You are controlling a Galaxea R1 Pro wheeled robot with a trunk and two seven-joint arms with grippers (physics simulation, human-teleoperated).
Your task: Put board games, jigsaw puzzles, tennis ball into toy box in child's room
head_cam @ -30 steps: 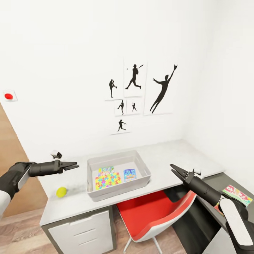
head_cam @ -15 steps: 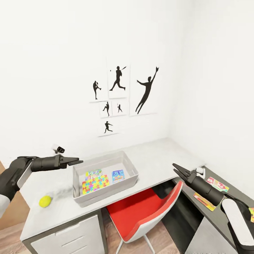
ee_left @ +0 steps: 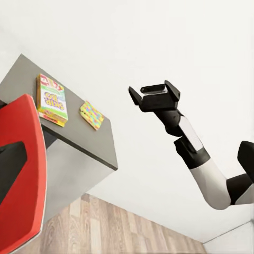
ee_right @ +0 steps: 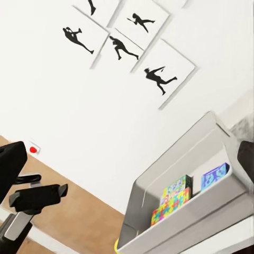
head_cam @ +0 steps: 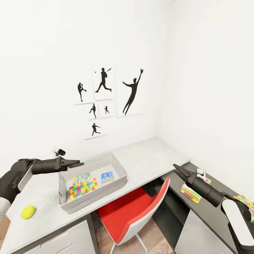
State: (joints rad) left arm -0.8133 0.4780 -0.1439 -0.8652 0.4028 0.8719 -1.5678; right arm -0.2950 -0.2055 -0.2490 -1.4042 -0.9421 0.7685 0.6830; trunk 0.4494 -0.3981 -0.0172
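Toy box (head_cam: 120, 171) holding puzzles (head_cam: 83, 187); ball (head_cam: 28, 212) outside.

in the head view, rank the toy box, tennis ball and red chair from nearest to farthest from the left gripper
1. toy box: just beside the left gripper, whose tips overlap its far rim in the view.
2. tennis ball: on the table, below and outward of the gripper.
3. red chair: tucked under the table, toward the robot's right.

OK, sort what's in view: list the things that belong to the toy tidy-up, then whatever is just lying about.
Job:
toy box
jigsaw puzzle in the box
small blue box in the box
tennis ball on the table
board game on the dark surface

Just there:
red chair
wall pictures
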